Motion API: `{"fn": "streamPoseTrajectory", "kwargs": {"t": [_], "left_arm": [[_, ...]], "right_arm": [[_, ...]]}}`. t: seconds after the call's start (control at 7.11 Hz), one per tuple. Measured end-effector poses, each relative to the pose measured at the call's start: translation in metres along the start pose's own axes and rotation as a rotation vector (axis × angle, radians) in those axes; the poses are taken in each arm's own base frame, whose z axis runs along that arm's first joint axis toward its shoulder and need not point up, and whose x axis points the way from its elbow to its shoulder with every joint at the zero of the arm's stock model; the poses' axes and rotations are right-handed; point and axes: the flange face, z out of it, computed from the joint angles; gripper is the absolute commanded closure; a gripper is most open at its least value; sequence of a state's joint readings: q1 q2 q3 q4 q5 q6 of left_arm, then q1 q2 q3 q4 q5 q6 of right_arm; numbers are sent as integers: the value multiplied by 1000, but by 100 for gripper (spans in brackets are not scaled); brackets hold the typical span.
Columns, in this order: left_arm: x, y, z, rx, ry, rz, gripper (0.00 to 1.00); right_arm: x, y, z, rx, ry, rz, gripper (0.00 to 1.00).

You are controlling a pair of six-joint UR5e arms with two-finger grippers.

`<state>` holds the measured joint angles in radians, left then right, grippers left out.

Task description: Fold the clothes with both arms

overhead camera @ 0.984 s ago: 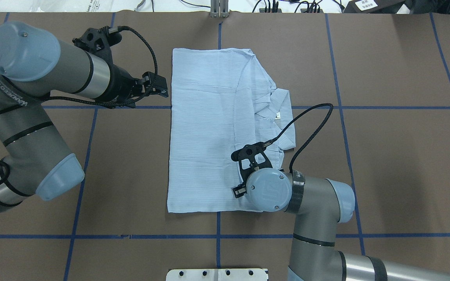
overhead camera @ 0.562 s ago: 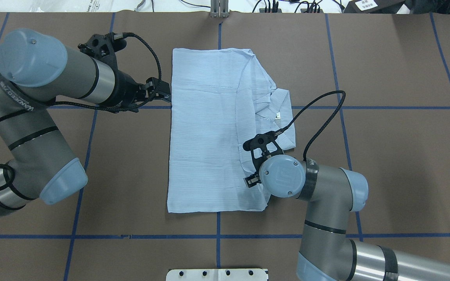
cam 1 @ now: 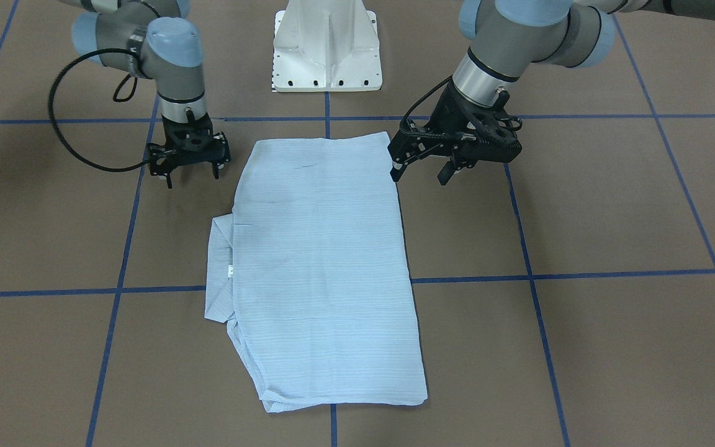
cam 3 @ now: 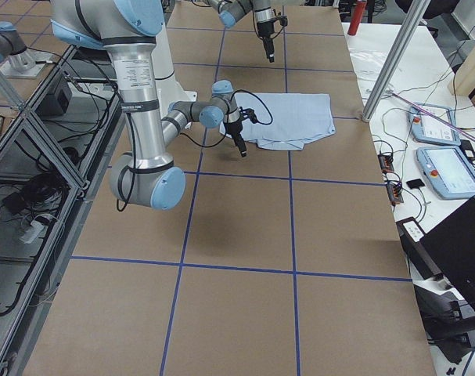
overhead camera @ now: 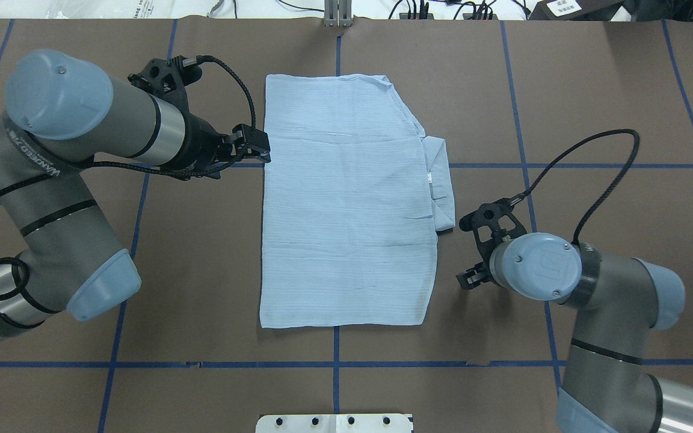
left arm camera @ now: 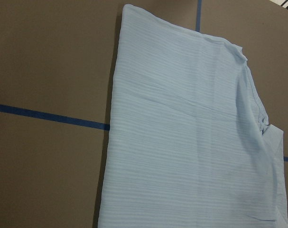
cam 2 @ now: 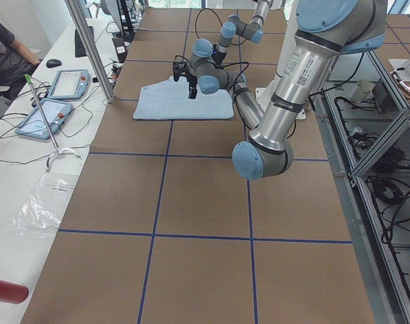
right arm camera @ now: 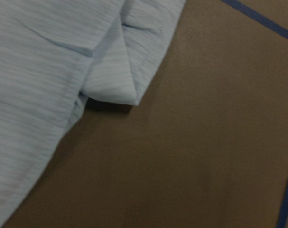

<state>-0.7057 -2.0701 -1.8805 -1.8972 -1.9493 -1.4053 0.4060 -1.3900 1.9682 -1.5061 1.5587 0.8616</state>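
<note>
The pale-blue striped shirt (overhead camera: 346, 198) lies folded into a flat rectangle in the middle of the brown table, also in the front view (cam 1: 326, 267). Its collar (overhead camera: 441, 180) with a tiny white label sticks out on the right side. My left gripper (cam 1: 419, 176) is open and empty, hovering at the shirt's left edge (overhead camera: 260, 148). My right gripper (cam 1: 191, 179) is open and empty, over bare table just right of the shirt (overhead camera: 473, 278). The left wrist view shows the shirt (left arm camera: 191, 142); the right wrist view shows the collar corner (right arm camera: 113, 78).
The white pedestal base (cam 1: 326, 49) stands at the robot's side of the table. Blue tape lines (overhead camera: 593, 165) cross the brown table. A metal post (overhead camera: 337, 12) stands at the far edge. Tablets (cam 2: 63, 84) and a seated person are on the operators' bench.
My right gripper has moved right, off the shirt onto bare table. The flap it was over now lies flat and wide across the collar area. My left gripper has edged toward the shirt's left edge.
</note>
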Motion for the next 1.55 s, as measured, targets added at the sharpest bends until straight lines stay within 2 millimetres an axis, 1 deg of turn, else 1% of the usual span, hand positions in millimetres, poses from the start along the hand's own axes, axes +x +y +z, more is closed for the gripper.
{"fn": "streamPoseTrajectory", "kwargs": {"t": [0.14,0.28,0.42,0.56,0.7,0.84,0.98,1.12,1.27,1.41,1.55], "left_arm": [[2,2,0,-2,3,-3,0],[5,8,3,-5,4,1,0],[8,20,10,-16,2,9,0],[11,38,21,-37,-4,5,0],[14,69,38,-60,-18,-23,0],[17,107,58,-78,-37,-51,0],[18,139,73,-92,-69,-85,0],[17,167,86,-114,-126,-123,0],[13,190,98,-128,-187,-145,1],[8,203,108,-125,-230,-149,2],[2,208,118,-117,-263,-150,6]], "right_arm": [[8,3,-8,4,-8,3,0],[6,-3,-17,19,-29,13,0],[1,-11,-29,37,-66,38,0],[-1,-18,-41,41,-122,88,0],[0,-23,-51,27,-184,141,0],[1,-28,-60,20,-224,173,0],[-1,-33,-66,20,-246,186,0],[-4,-36,-69,19,-259,193,0],[-6,-36,-71,13,-270,203,0],[-9,-38,-74,12,-279,214,0],[-12,-40,-76,14,-286,224,0]]}}
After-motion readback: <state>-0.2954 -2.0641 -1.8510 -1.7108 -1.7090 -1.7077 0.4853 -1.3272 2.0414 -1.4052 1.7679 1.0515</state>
